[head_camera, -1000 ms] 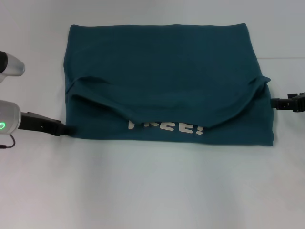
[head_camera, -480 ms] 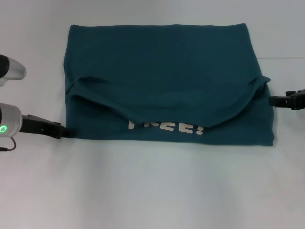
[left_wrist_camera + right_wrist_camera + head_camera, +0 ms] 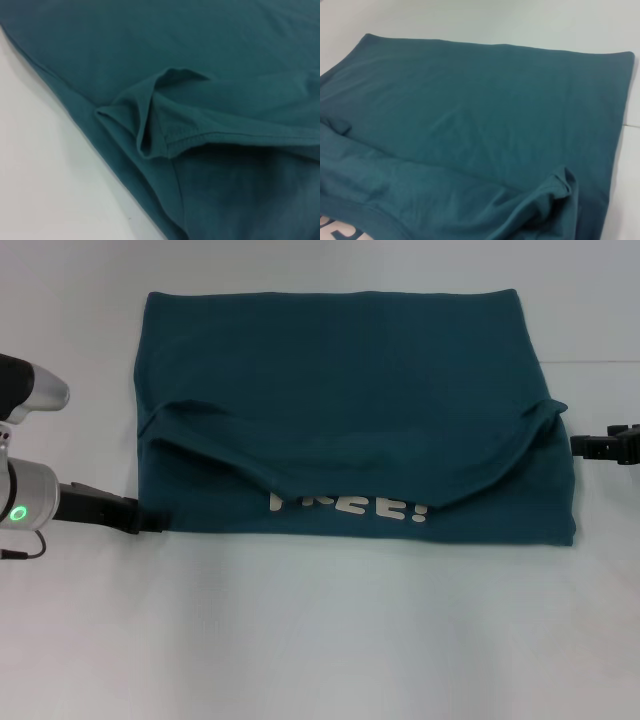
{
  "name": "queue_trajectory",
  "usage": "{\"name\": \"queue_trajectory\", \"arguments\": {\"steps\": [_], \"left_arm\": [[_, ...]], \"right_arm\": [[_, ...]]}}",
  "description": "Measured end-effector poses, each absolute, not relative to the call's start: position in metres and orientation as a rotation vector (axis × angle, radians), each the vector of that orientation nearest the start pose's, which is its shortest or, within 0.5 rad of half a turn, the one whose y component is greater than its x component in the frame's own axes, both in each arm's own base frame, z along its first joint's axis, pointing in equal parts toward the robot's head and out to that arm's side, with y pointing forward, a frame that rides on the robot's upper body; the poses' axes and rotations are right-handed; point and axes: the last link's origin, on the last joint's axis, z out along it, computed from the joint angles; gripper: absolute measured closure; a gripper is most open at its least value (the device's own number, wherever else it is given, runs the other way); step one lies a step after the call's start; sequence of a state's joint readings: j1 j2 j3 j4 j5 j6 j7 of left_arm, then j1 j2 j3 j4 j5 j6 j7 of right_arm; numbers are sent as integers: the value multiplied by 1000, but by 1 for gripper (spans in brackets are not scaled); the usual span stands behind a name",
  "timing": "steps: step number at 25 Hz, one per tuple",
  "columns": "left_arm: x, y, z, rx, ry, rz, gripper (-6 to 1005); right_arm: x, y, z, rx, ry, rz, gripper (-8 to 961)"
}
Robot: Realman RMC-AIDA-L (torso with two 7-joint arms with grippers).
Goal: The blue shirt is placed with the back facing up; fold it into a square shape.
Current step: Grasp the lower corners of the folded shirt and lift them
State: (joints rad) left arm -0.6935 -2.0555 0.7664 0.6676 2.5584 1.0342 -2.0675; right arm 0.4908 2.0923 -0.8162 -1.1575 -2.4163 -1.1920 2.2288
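Presently, the blue shirt (image 3: pixel 350 410) lay flat on the white bench (image 3: pixel 320 640), between my two grippers, already folded into a wide rectangle. Its upper layer sagged in a curve short of the near edge, leaving the white lettering (image 3: pixel 350 507) partly exposed.

My left gripper (image 3: pixel 135 517) sat low on the bench, its tip touching the shirt's near corner on my left side. Its jaws were not yet closed on cloth, though how far open they were, I could not tell. My right gripper (image 3: pixel 590 446) hovered just beside the shirt's edge on my right, apart from the bunched fold corner (image 3: pixel 560 185); its jaws' state could not be read either.

Judgement: the fold was uneven. To do this step well, both jaws should take matching corners at equal depth, lift together, and lay the layer taut so edges align.
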Motion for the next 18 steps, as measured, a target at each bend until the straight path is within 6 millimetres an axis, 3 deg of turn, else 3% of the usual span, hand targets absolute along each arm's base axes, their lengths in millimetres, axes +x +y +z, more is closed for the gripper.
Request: {"name": "queue_trajectory", "arguments": {"steps": [9, 18], "left_arm": [[-305, 398, 3, -2316, -1138, 75, 570], [-301, 395, 3, -2367, -1137, 93, 880]], "right_arm": [[282, 385, 78, -2146, 1104, 153, 340], [286, 381, 78, -2143, 1117, 148, 339]]}}
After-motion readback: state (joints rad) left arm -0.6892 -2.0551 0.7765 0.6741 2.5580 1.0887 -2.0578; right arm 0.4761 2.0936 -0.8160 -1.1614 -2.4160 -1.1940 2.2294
